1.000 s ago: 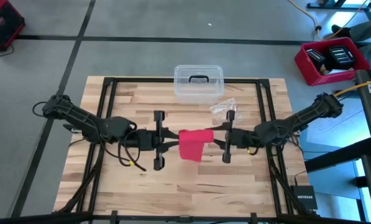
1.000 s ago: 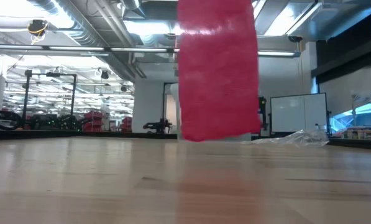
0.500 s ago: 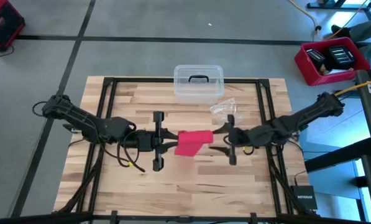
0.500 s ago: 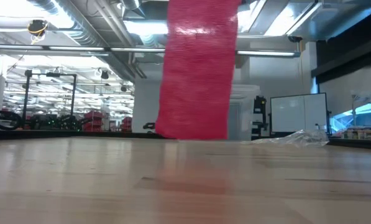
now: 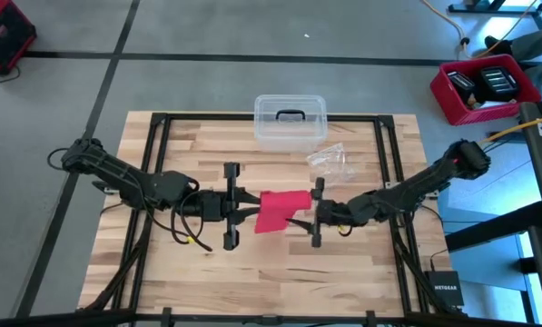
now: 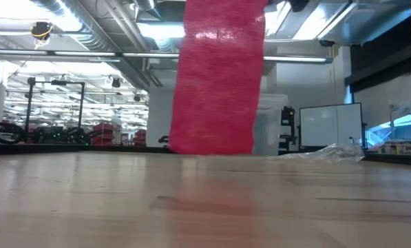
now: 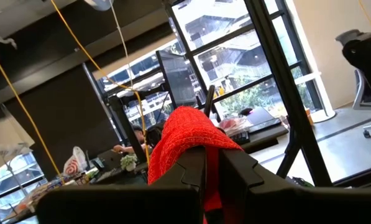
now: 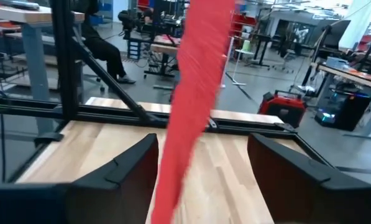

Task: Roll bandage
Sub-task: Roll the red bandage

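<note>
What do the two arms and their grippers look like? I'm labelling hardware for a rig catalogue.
Both arms are dark, jointed and slim. The left gripper and right gripper each carry a black crossbar with two dark, blocky fingers. A black cable with a yellow tip loops under the left arm.

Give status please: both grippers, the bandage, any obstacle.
Left gripper shut on bandage, held above table. Right gripper open, fingers either side of hanging strip, not gripping. Clear box and plastic wrapper sit apart.
</note>
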Tool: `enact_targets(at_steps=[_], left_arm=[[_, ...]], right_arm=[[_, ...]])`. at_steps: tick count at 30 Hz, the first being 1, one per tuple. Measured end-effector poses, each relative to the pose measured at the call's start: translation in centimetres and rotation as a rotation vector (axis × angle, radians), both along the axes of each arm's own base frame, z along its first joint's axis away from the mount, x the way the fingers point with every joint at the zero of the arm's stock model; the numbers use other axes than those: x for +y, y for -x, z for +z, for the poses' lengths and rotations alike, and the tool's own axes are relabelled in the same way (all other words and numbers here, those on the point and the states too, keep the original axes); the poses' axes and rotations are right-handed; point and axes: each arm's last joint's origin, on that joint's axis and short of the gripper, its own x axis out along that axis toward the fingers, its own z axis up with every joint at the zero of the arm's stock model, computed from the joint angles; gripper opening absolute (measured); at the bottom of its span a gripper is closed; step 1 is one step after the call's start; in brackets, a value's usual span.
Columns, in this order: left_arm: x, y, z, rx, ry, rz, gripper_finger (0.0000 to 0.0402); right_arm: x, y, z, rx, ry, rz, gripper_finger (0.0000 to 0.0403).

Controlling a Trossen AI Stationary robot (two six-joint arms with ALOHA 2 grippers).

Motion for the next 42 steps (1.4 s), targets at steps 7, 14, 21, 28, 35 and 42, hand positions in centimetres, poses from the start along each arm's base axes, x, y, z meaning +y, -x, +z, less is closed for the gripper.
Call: enact_targets(at_steps=[7, 14, 21, 28, 35, 42], left_arm=[[-0.1, 0.1, 0.0, -0.001, 0.000, -0.005, 0.0017], [-0.1, 0.1, 0.0, -0.001, -0.001, -0.006, 0.0017], [0.0, 0.0, -0.1, 0.009, -0.125, 0.063, 0.0017], [0.7, 1.0, 0.9, -0.010, -0.156, 0.163, 0.0017], [1.3, 1.6, 1.4, 0.019, -0.302, 0.346, 0.0017], [1.4, 1.4, 0.6, 0.121, -0.452, 0.418, 0.0017]], right_arm=[[-0.9, -1.2, -0.8, -0.008, 0.008, 0.033, 0.0217], [-0.9, -1.7, -1.0, -0.037, 0.061, 0.094, 0.0068], [0.5, -0.8, 0.1, -0.051, 0.123, 0.155, 0.0017], [2.4, 1.0, 2.0, 0.022, 0.150, 0.214, 0.0011], [4.6, 1.9, 3.9, 0.050, 0.171, 0.306, 0.0009], [6.5, 2.6, 7.3, 0.053, 0.209, 0.372, 0.0005]])
